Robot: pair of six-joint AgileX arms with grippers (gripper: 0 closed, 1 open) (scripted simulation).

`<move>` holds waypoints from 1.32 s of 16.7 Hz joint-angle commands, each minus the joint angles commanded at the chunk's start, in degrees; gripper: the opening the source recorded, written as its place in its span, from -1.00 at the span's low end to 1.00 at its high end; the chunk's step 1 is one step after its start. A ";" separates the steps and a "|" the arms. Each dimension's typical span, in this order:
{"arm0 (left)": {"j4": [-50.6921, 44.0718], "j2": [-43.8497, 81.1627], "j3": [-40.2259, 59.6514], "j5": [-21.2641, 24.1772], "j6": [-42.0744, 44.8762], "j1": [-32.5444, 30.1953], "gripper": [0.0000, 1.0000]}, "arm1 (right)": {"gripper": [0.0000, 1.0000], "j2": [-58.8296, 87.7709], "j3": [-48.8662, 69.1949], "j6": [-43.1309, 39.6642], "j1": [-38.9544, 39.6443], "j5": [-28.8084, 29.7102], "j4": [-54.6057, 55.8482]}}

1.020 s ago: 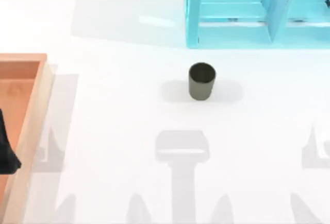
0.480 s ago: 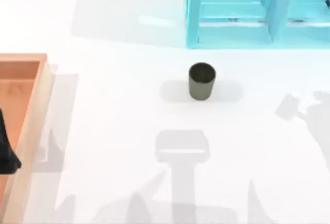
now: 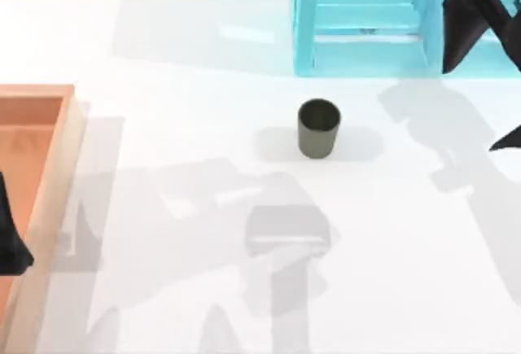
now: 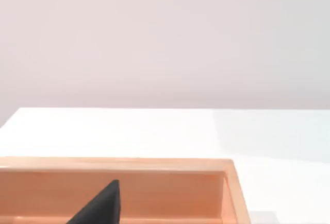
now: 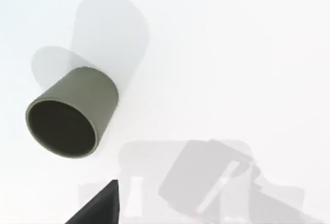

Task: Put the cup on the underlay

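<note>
The cup (image 3: 318, 128) is small, dark olive-grey and handleless. It stands upright on the white table, just in front of the turquoise shelf. In the right wrist view the cup (image 5: 69, 115) shows its open mouth, with nothing touching it. My right gripper (image 3: 466, 22) hangs high at the back right, over the shelf and well apart from the cup. At the table's left edge, my left gripper (image 3: 10, 238) is parked over the wooden tray. The underlay is out of view.
A turquoise shelf (image 3: 370, 19) with compartments stands at the back, right of centre. An orange wooden tray (image 3: 50, 175) lies along the left edge; its wall (image 4: 154, 190) is close in the left wrist view. Arm shadows fall across the white table in front of the cup.
My right arm has come into the top view at the back right, above the shelf, and its shadows have swept across the table. The cup and the left arm have stayed still.
</note>
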 joint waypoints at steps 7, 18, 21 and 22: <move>0.00 0.00 0.00 0.00 0.00 0.00 1.00 | 1.00 33.27 41.62 26.18 8.73 1.65 -19.15; 0.00 0.00 0.00 0.00 0.00 0.00 1.00 | 1.00 46.06 61.39 36.87 13.58 5.99 -24.44; 0.00 0.00 0.00 0.00 0.00 0.00 1.00 | 1.00 45.94 61.13 36.80 13.31 5.91 -24.20; 0.00 0.00 0.00 0.00 0.00 0.00 1.00 | 1.00 45.85 60.40 36.80 13.40 5.94 -23.51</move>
